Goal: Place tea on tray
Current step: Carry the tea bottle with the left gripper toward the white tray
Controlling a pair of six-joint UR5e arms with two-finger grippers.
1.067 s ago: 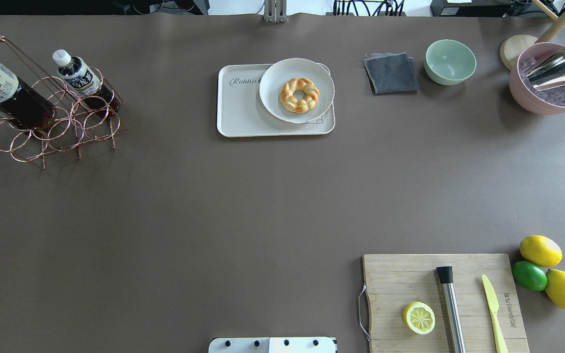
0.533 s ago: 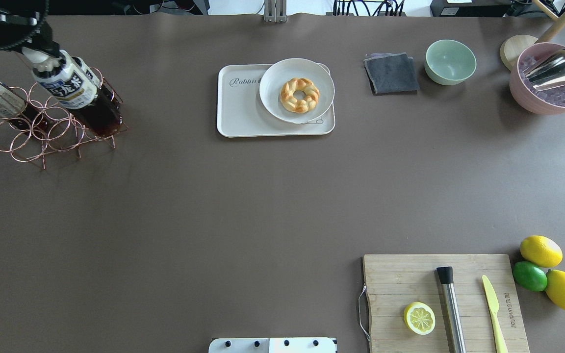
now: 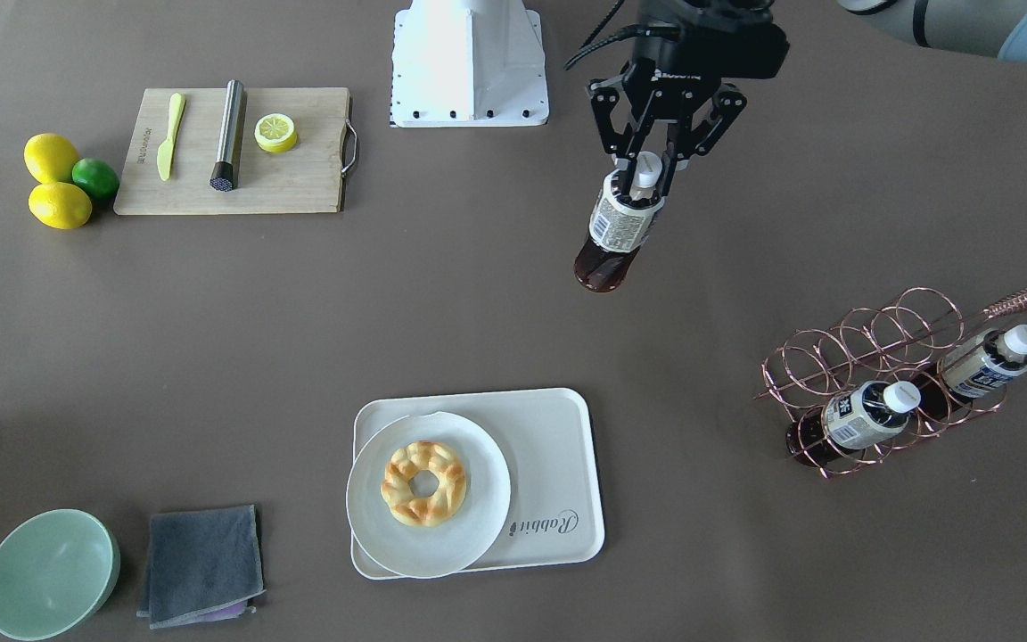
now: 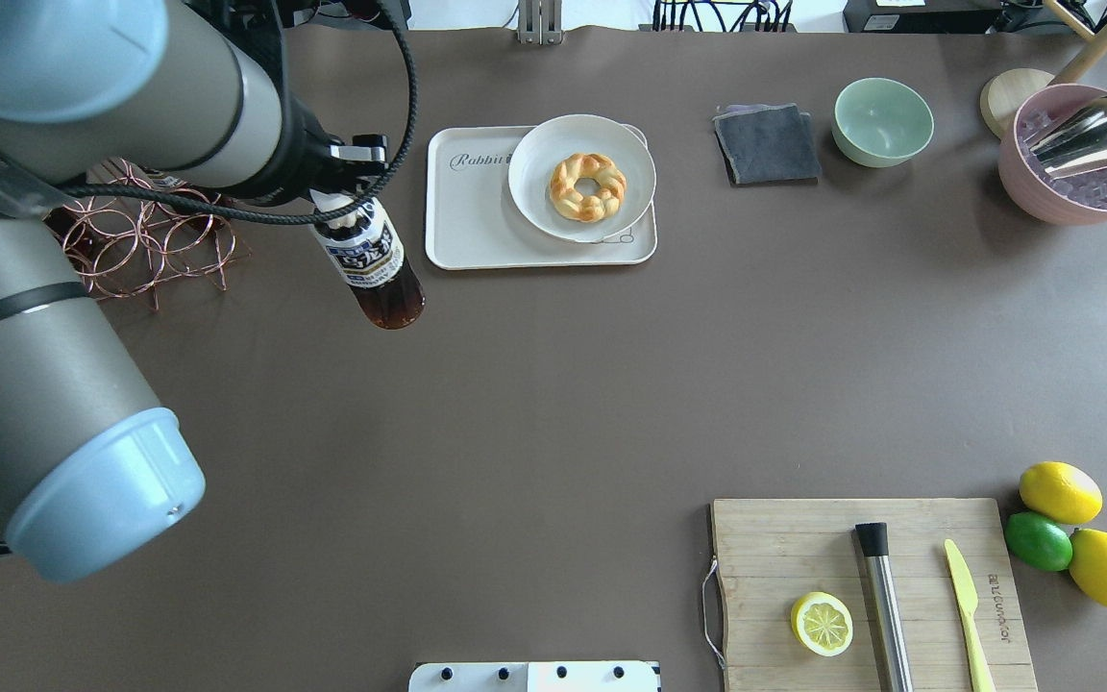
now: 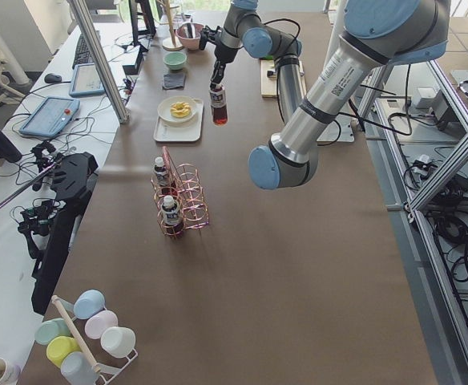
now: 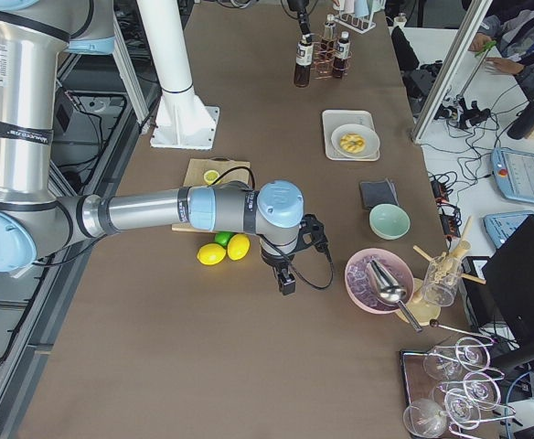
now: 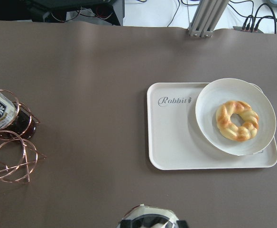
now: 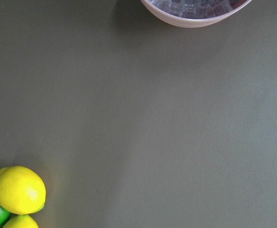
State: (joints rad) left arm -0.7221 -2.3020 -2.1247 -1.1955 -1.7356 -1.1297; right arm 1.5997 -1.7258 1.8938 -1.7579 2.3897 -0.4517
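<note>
The tea [image 3: 622,223], a clear bottle of dark reddish-brown liquid, hangs cap-up off the desk [image 3: 210,312] right of upper centre, its white cap between the jaws of the left gripper [image 3: 649,175]. The cream-white tray [image 3: 558,446] with grey "Rabbit" script lies flat at lower centre, well apart from it.

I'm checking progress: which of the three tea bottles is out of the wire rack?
The bottle held by its cap in the left gripper; the other two stand in the rack.
</note>
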